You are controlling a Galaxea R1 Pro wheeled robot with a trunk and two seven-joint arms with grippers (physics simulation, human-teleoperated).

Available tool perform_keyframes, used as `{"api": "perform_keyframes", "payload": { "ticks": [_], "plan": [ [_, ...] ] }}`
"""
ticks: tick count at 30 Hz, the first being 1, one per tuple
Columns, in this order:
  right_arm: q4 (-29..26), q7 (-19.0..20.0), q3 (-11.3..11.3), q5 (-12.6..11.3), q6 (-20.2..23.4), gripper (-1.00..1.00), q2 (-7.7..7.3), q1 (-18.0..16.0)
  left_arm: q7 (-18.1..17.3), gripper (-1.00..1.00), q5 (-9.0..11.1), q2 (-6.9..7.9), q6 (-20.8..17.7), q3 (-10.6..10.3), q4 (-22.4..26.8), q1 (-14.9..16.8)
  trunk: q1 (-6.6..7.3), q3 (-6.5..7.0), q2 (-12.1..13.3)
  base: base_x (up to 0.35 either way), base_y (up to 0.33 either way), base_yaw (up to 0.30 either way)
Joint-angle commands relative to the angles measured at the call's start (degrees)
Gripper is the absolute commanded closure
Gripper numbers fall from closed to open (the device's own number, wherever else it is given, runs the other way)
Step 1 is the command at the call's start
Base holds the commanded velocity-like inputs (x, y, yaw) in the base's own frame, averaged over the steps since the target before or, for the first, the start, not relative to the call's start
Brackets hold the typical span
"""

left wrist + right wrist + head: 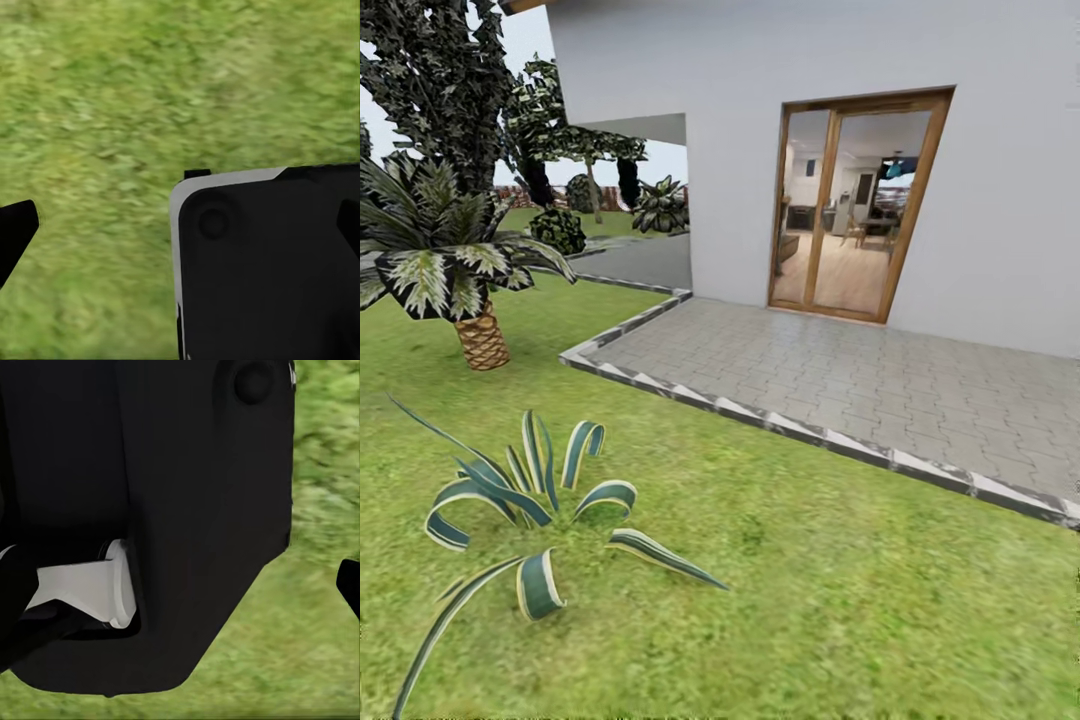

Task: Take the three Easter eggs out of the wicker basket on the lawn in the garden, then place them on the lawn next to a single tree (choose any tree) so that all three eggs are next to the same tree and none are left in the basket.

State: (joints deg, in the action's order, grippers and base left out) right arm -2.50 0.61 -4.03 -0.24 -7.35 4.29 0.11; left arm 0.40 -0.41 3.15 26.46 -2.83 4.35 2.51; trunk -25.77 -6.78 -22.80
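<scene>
The Easter eggs and the wicker basket are out of view. Bright green lawn (780,580) fills the near ground in the head view. The left wrist view looks down on grass (150,90) past a dark part of my own body (270,270). My left gripper (180,225) is open, a black fingertip (15,232) at each side of that view and nothing between them. My right gripper (180,585) also stands open over grass (300,660). One of its fingertips (351,585) shows at the edge, and my dark body (150,495) blocks much of that view.
A striped agave plant (530,500) grows close at the left. A short palm (470,290) stands behind it. Grey paving (860,380) with a stone kerb (780,425) runs to the white house (760,100) and its glass door (855,205). Dark leafy trees (440,80) rise far left.
</scene>
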Motion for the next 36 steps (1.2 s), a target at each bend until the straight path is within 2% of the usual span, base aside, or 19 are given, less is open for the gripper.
{"api": "perform_keyframes", "payload": {
  "ticks": [1,7,21,36],
  "plan": [
    [-0.07,0.07,-0.39,-0.03,-0.13,-1.00,0.02,0.02,0.04,-1.00,-0.03,0.02,0.18,-0.25,-0.04,0.04,-0.01,-0.19,-0.12,-0.158,0.252,-0.111],
    [-0.05,0.09,-0.37,0.02,-0.12,-1.00,0.02,0.00,0.04,-1.00,-0.03,0.02,0.18,-0.23,-0.04,0.04,-0.01,-0.69,-0.12,-0.128,0.255,-0.116],
    [-0.05,0.10,-0.19,0.06,-0.14,-1.00,0.02,0.00,0.04,-1.00,-0.03,0.02,0.18,-0.22,-0.04,0.04,-0.01,-1.03,-0.12,0.000,0.247,-0.041],
    [-0.05,0.11,0.09,0.06,-0.14,-1.00,0.02,0.00,0.04,-1.00,-0.02,0.02,0.18,-0.25,-0.04,0.04,-0.01,-1.20,-0.12,0.001,0.114,-0.030]
  ]
}}
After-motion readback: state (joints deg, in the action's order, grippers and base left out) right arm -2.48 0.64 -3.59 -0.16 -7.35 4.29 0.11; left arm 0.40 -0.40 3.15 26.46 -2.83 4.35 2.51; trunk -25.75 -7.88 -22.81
